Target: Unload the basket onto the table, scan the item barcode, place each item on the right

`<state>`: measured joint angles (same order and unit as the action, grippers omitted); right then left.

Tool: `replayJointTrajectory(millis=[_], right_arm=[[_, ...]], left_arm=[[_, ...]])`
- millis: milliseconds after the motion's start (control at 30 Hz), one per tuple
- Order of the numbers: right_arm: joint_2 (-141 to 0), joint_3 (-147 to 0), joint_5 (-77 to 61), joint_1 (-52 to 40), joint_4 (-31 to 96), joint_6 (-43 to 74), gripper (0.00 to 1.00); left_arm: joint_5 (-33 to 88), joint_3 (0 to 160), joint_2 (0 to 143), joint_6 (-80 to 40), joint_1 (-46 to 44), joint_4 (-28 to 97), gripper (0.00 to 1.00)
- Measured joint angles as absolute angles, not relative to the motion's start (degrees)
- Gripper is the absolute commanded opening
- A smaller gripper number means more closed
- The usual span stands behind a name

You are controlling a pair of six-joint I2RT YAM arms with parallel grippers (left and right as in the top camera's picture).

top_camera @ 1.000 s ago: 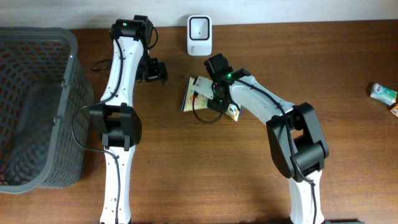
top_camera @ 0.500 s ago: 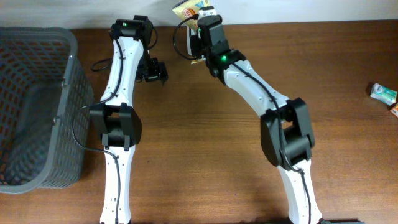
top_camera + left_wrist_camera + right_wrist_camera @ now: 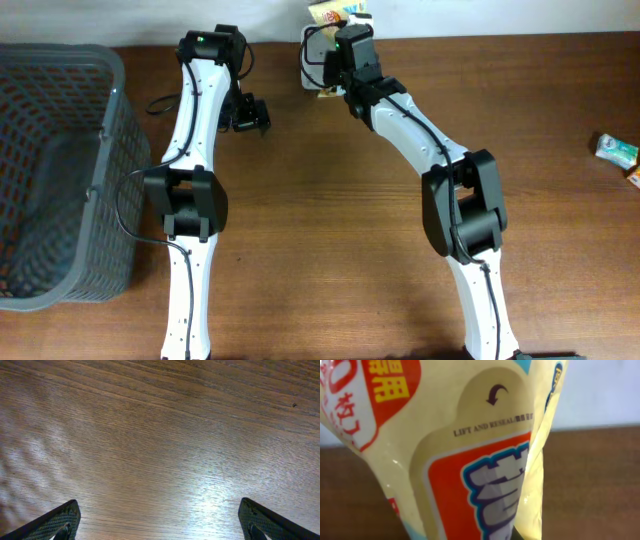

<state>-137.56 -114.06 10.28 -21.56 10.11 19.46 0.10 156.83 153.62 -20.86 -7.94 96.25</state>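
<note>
Yellow packet [image 3: 328,12]: grasped in clenched jaws of right gripper [image 3: 340,32], above scanner [image 3: 308,62] at far edge of brown wood-grain counter [image 3: 330,220], long axis pointing toward pale wall [image 3: 480,15]; left gripper [image 3: 252,114] jaws released.

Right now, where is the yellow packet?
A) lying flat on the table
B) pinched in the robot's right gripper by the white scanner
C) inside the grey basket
B: the right gripper is shut on the yellow packet, holding it up next to the white scanner.
</note>
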Motion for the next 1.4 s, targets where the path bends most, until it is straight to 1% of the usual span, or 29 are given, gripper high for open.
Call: replayJointTrajectory(millis=[67, 167, 267, 333, 400, 433, 467, 500, 533, 567, 600, 633, 667, 700, 733, 767, 800, 900, 933, 967, 1033, 1100, 1200, 1267, 1300, 1333, 1400], right_arm=[[-138.63, -114.13, 10.28, -21.58, 14.13, 19.51, 0.04], [-138.82, -114.32, 10.68, -22.50, 14.59, 15.75, 0.05], [-138.76, -117.84, 18.70, -25.78, 16.45, 10.44, 0.04], [-137.58, -120.14, 22.24, -24.69, 21.47, 10.61, 0.04], [-133.53, -120.44, 23.05, -19.81, 28.03, 12.53, 0.04], [-128.33, -120.79, 23.88, -11.18, 33.95, 16.03, 0.04], [-126.32, -121.67, 24.21, -5.52, 38.98, 18.04, 0.04], [-125.23, -122.23, 24.47, 0.58, 44.34, 19.33, 0.04], [-125.56, -122.13, 24.77, 9.82, 49.58, 20.12, 0.04], [-126.23, -121.82, 25.32, 15.20, 51.42, 20.40, 0.04], [-126.82, -121.82, 25.17, 18.63, 53.21, 20.32, 0.04], [-127.94, -121.82, 24.69, 22.63, 54.48, 20.29, 0.12], [-129.16, -121.80, 23.70, 26.39, 54.94, 20.38, 0.49], [-130.02, -121.71, 22.35, 30.28, 55.35, 20.43, 0.70], [-130.17, -121.71, 21.71, 32.49, 55.33, 20.18, 0.78], [-130.15, -121.71, 21.34, 33.67, 55.35, 20.03, 0.91], [-130.17, -121.71, 20.82, 34.59, 56.69, 19.79, 0.99], [-129.88, -121.71, 20.01, 34.81, 61.17, 19.53, 0.99], [-127.63, -121.69, 19.42, 34.81, 63.57, 20.53, 0.99], [-122.87, -121.56, 17.43, 34.81, 65.91, 21.89, 0.99], [-106.56, -121.82, 11.64, 34.46, 69.60, 23.31, 0.99], [-94.87, -122.67, 9.06, 33.08, 74.17, 23.88, 0.99], [-83.61, -120.05, 6.90, 24.97, 80.97, 24.01, 0.99], [-74.32, -114.83, 5.21, 15.53, 86.13, 23.99, 0.98], [-69.95, -113.89, 3.64, 12.62, 91.94, 23.99, 0.98], [-68.53, -113.75, 2.92, 11.40, 96.29, 23.99, 0.98], [-65.58, -113.16, 1.87, 10.28, 96.97, 24.05, 0.98]], left_arm=[[0.10, 156.83, 153.60, -20.86, -7.94, 96.25, 0.99], [0.10, 156.83, 153.60, -20.86, -7.94, 96.27, 0.99], [0.10, 156.83, 153.60, -20.86, -7.94, 96.25, 0.99], [0.08, 156.83, 153.62, -20.86, -7.94, 96.25, 0.99], [-0.03, 156.83, 153.62, -20.86, -7.97, 96.23, 0.99], [-0.05, 156.83, 153.60, -20.86, -7.94, 96.25, 0.99], [-0.05, 156.83, 153.60, -20.91, -7.97, 96.23, 0.99], [-0.05, 156.83, 153.60, -20.91, -7.94, 96.31, 0.99], [-0.05, 156.83, 153.60, -21.02, -7.94, 96.29, 0.99], [-0.05, 156.83, 153.60, -21.04, -7.94, 96.25, 0.99], [-0.03, 156.83, 153.60, -21.04, -7.97, 96.25, 0.99], [-0.05, 156.83, 153.60, -21.04, -7.97, 96.27, 0.99], [-0.05, 156.83, 153.60, -21.04, -7.94, 96.27, 0.99], [-0.05, 156.83, 153.60, -21.04, -7.94, 96.27, 0.99], [-0.05, 156.83, 153.60, -21.04, -7.94, 96.25, 0.99], [-0.05, 156.83, 153.60, -21.04, -7.97, 96.27, 0.99], [-0.05, 156.83, 153.60, -21.04, -7.97, 96.25, 0.99], [-0.05, 156.83, 153.60, -21.04, -7.97, 96.25, 0.99], [-0.05, 156.83, 153.60, -21.04, -7.97, 96.23, 0.99], [-0.03, 156.83, 153.60, -21.04, -7.97, 96.23, 0.99], [-0.05, 156.83, 153.60, -21.04, -7.97, 96.23, 0.99], [-0.05, 156.83, 153.58, -21.04, -7.97, 96.42, 0.99], [-0.05, 156.83, 153.56, -21.04, -7.97, 96.33, 0.99], [-0.05, 156.83, 153.56, -21.04, -7.97, 96.25, 0.99], [-0.05, 156.83, 153.53, -21.04, -7.97, 96.29, 0.99], [-0.05, 156.83, 153.53, -21.04, -7.97, 96.31, 0.99], [-0.05, 156.81, 153.53, -21.04, -7.97, 96.36, 0.99]])
